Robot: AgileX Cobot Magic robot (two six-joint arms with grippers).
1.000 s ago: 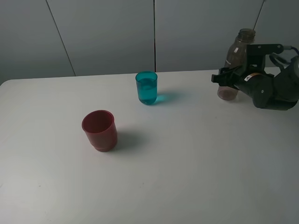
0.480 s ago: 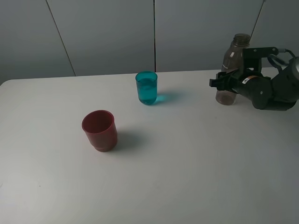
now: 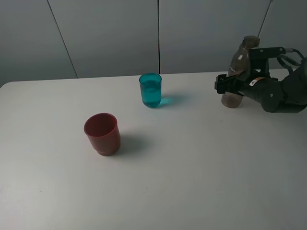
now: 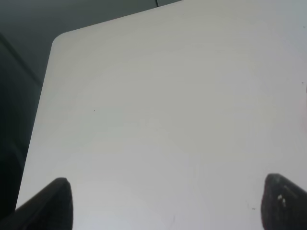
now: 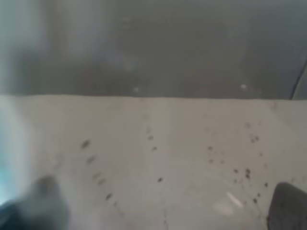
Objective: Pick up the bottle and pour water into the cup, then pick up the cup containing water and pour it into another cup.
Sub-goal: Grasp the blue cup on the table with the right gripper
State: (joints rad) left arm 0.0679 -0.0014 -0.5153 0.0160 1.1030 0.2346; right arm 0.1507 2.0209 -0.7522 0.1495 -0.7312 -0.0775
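The white table (image 3: 192, 182) carries everything, and the only arm in the high view is the right one, at the far right. Its right gripper (image 3: 229, 86) stands wide, one finger on each side of the bottle (image 3: 240, 60). The bottle's smoky wall fills the wrist view between the fingertips; whether either pad touches it I cannot tell. The bottle rests on its base at the far right and seems to lean a little, though that may be the viewing angle. The left gripper (image 4: 168, 203) is spread wide too, over bare table, holding nothing. The red cup (image 3: 102, 134) sits upright left of middle, nearer, well apart from the rest. The teal cup (image 3: 150, 91) stands at the far middle. The pour from the bottle is still to come, and the step in hand is grasping the bottle. I would bring the fingers straight in, level, with no sideways sweep, since a brush could topple so tall a bottle. Only once it has poured and set the bottle down should the arm swing left to the teal cup, gripping it gently at mid-height and keeping it upright.
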